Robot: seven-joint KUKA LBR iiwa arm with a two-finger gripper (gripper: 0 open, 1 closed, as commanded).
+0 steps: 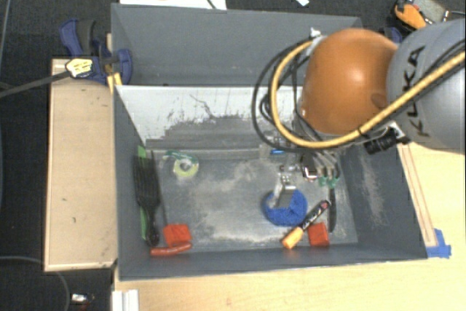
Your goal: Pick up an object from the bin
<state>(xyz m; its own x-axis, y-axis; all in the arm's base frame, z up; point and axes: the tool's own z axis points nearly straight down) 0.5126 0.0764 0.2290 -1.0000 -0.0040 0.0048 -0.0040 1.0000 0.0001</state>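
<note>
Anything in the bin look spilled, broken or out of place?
Nothing stands out. The tool hangs over the blue curved piece right of centre; the black brush lies at far left. No spill or breakage.

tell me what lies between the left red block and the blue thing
Camera view: only bare bin floor between left red block and blue thing.

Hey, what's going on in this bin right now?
The KUKA arm reaches in from the right, and its gripper is low in the grey bin, just over a blue curved piece near the front right. A black marker with an orange cap and a small red block lie beside that piece. I cannot tell whether anything is grasped yet. A black brush lies along the left wall.
</note>
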